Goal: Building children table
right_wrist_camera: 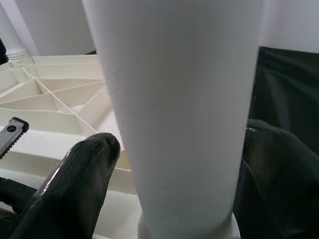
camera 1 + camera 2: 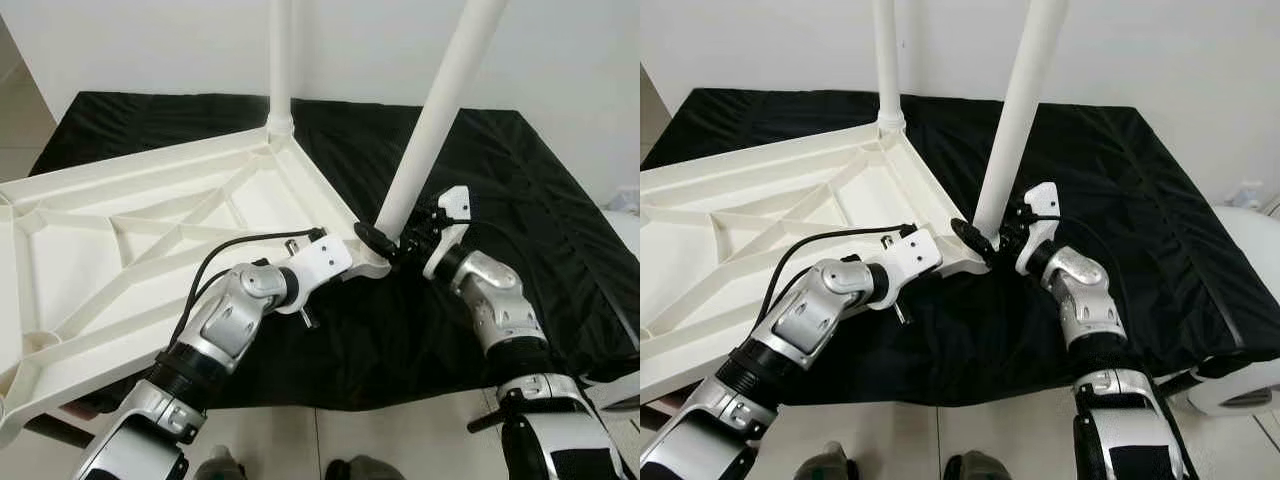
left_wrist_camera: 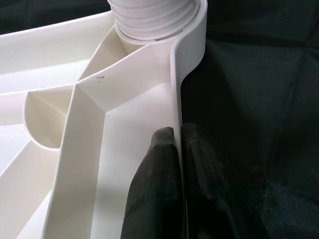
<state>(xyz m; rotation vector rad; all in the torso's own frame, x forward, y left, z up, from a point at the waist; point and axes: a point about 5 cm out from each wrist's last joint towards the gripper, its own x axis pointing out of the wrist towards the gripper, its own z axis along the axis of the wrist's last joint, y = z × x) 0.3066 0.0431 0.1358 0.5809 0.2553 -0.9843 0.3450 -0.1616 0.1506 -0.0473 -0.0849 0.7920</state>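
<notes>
1. Left eye view: the white tabletop (image 2: 130,250) is lying upside down, ribs showing, across the left of the frame on a black cloth (image 2: 500,190). One table leg (image 2: 281,60) is already standing upright in its far corner at upper centre. A second leg (image 2: 440,110) is leaning up toward the upper right, its foot at the near corner in mid-frame; I judge it is not seated yet. The left gripper (image 2: 352,262) is reaching that corner's rim from lower left, and the right gripper (image 2: 400,238) is meeting the leg's foot from lower right.

2. Left wrist view: the left gripper's fingers (image 3: 159,189) are pressing tightly together over the thin tabletop rim (image 3: 175,99), pinching it; a leg's ribbed end (image 3: 154,17) is sitting in the corner socket at the top.

3. Right wrist view: the right gripper's fingers (image 1: 75,189) are bracketing the second leg, one on each side, gripping it.

4. Judged progress: one leg is done, one is going in, and any others remain.
</notes>
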